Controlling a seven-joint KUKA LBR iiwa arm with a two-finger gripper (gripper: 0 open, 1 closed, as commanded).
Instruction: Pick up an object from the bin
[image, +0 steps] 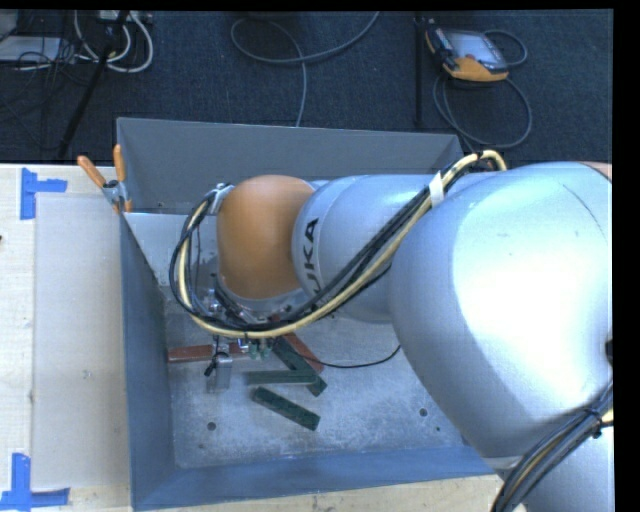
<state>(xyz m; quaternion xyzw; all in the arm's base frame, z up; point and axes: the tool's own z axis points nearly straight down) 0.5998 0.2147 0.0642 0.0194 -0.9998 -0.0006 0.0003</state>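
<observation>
Though the gripper (219, 372) sat low by a reddish-brown stick (188, 353), nothing looked lifted yet — whether it was clenched or released could not be told.

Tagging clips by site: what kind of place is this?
Probably a robotics lab bin-picking cell: a KUKA arm reaches into a grey metal bin holding a few dark green bars, and loose cables lie on dark carpet behind it.
</observation>
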